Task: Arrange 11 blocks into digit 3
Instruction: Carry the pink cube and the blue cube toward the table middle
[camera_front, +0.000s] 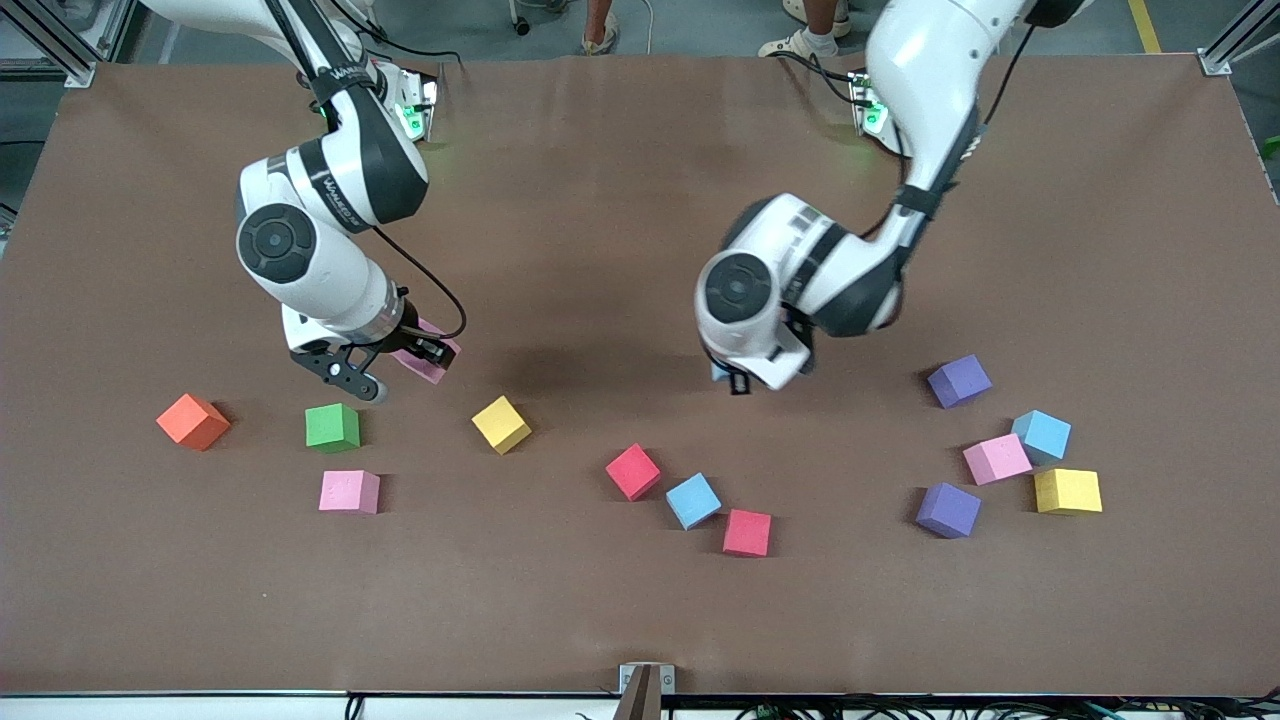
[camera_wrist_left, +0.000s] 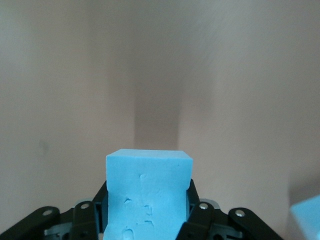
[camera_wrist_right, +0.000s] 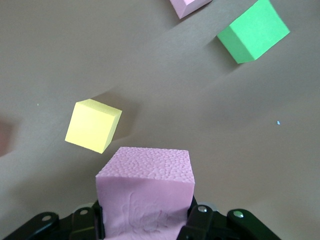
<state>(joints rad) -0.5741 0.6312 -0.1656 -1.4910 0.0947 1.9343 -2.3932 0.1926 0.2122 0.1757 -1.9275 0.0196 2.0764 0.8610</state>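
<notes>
The left gripper (camera_wrist_left: 148, 220) is clamped on a light blue block (camera_wrist_left: 148, 192) and holds it up over a bare stretch of the brown desk (camera_front: 600, 620), about midway along it. The right gripper (camera_wrist_right: 145, 220) is closed on a pink block (camera_wrist_right: 145, 192), up over the desk toward the right arm's end — in the front view that block (camera_front: 432, 362) peeks out beside the wrist.

No digit 3 has been formed; the remaining blocks lie scattered and mostly apart. Toward the right arm's end sit an orange cube (camera_front: 193, 421), a green block (camera_front: 332, 427), a second pink block (camera_front: 349, 491) nearer the front camera, and a yellow block (camera_front: 501, 424). Near the middle lie a red block (camera_front: 632, 471), another light blue block (camera_front: 693, 500) and a second red block (camera_front: 747, 532). Toward the left arm's end — a looser cluster — are a purple block (camera_front: 959, 380), a blue one (camera_front: 1042, 436) touching a pink one (camera_front: 997, 458), another yellow (camera_front: 1067, 491) and another purple (camera_front: 948, 510).
</notes>
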